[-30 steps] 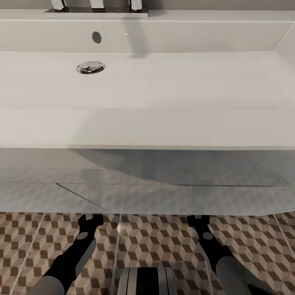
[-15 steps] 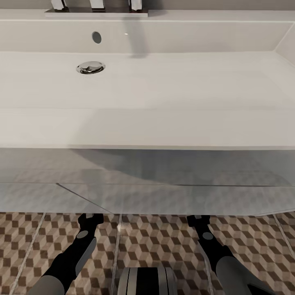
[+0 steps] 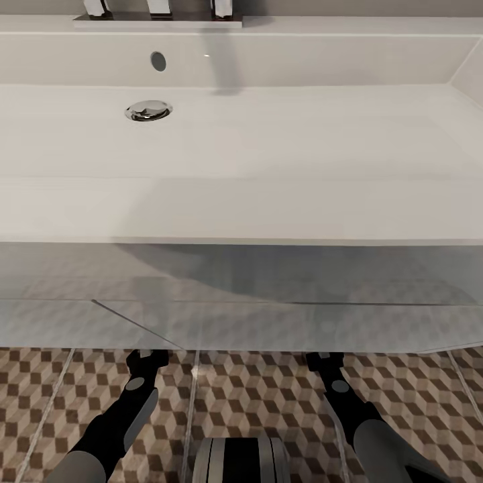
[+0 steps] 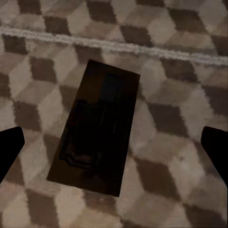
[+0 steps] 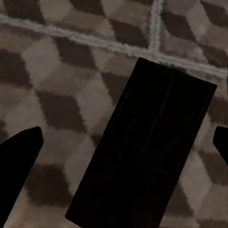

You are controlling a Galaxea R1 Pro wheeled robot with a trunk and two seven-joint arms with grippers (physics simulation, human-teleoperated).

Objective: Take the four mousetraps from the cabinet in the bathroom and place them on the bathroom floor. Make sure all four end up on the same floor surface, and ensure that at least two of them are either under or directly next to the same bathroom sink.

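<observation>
Below, both grippers spread wide — left gripper (image 4: 114, 142) over one mousetrap (image 4: 97, 128), right gripper (image 5: 124, 142) over another mousetrap (image 5: 142, 147), tiled floor (image 3: 268, 396).

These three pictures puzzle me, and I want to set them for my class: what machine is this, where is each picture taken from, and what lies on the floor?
It is a simulated two-armed robot. The head view looks down from its head at a white sink above patterned floor tiles, with the left gripper and right gripper reaching under the sink's edge. Each wrist view looks along one gripper. The left wrist view shows a dark flat mousetrap lying on the tiles; the right wrist view shows another. Both grippers are open, holding nothing.
</observation>
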